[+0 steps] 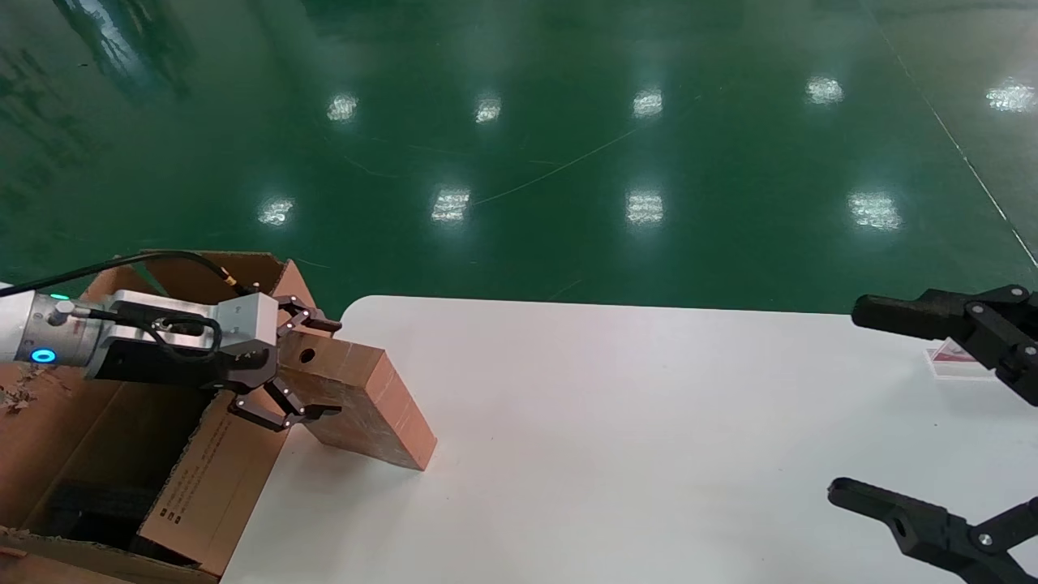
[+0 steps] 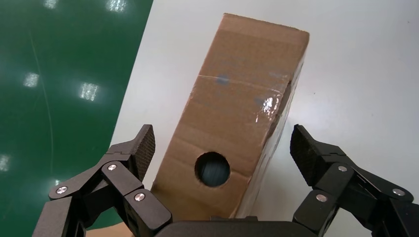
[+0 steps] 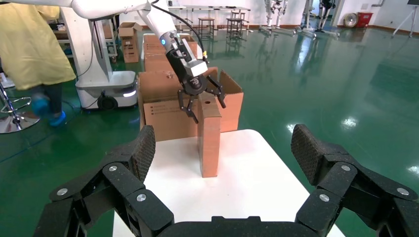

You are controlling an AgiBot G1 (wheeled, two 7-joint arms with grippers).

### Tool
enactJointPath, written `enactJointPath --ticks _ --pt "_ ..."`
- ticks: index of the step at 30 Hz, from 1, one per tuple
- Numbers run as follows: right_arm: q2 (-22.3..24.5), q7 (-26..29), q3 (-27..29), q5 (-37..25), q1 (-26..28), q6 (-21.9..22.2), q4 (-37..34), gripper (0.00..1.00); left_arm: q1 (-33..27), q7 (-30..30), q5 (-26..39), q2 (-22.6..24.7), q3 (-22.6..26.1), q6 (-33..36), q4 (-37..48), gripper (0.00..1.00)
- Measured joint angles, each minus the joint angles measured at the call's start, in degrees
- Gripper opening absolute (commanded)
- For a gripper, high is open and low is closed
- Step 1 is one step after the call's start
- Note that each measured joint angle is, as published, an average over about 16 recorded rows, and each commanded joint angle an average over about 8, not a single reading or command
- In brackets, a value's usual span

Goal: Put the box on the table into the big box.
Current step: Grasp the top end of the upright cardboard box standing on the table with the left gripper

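The small brown box (image 1: 369,405) stands on end on the white table (image 1: 649,422), near its left edge, with a round hole in its upper end (image 2: 212,169). My left gripper (image 1: 324,369) is open, its fingers (image 2: 141,148) on either side of that end with gaps on both sides. The big box (image 1: 211,478), with ragged flaps and black print, stands beside the table to the left, under my left arm. My right gripper (image 1: 872,405) is open and empty over the table's right side. The right wrist view shows the box (image 3: 210,143) and the big box (image 3: 163,113).
A small red and white item (image 1: 953,361) lies on the table's far right. The green floor (image 1: 568,146) surrounds the table. Beyond the big box stand more cartons (image 3: 131,34), a white robot base (image 3: 106,89) and a person in yellow (image 3: 34,44).
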Motion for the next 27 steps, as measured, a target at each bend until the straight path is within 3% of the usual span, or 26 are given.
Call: enactJointPath --ticks 5,7,27 --pt "0.0 0.0 0.0 0.0 0.0 0.0 0.0 0.13 -1.0 1.3 0.5 0.9 0.8 -0.1 2.4 0.14" --pt "0.0 0.0 0.0 0.0 0.0 0.0 0.0 0.01 -1.5 1.8 0.8 1.1 1.1 0.0 3.2 0.01" --pt "0.0 0.0 0.0 0.0 0.0 0.0 0.0 0.00 -5.7 5.7 2.1 2.4 3.6 0.5 8.7 0.00"
